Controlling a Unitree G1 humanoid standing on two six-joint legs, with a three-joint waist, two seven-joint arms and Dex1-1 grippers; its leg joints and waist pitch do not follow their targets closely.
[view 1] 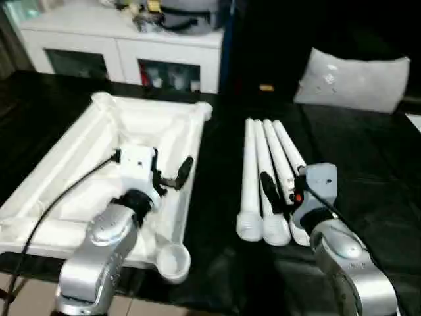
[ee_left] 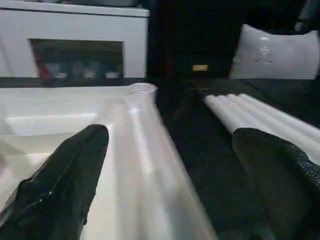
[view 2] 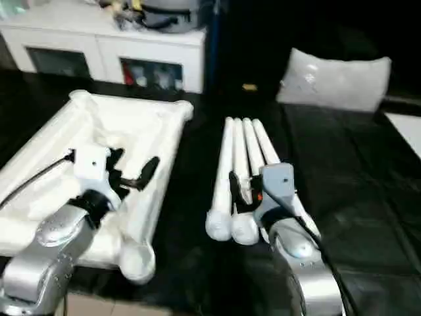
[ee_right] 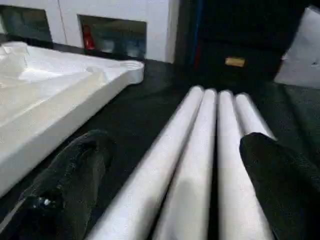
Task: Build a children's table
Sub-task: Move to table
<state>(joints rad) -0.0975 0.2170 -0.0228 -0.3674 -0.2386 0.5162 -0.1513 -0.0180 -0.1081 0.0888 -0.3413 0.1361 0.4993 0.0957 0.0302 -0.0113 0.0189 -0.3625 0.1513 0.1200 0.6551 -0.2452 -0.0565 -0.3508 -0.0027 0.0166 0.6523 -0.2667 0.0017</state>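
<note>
The children's table lies in parts on a black surface. Its white square top [view 1: 141, 125] rests upside down on the left, ribbed side up, with a round socket [view 1: 173, 259] at the near right corner. Several white legs [view 1: 258, 172] lie side by side to its right, thick ends toward me. My left gripper [view 1: 152, 164] hangs open over the top's right rim [ee_left: 150, 165]. My right gripper [ee_right: 180, 210] is open low over the legs [ee_right: 200, 150].
A white cabinet [view 1: 125, 46] with shelves stands behind the work surface, clutter on top of it. A pale grey cushion [view 1: 352, 79] sits at the back right, and a flat white board's corner [view 1: 415, 122] shows at the right edge. The surface's front edge runs just below the tabletop.
</note>
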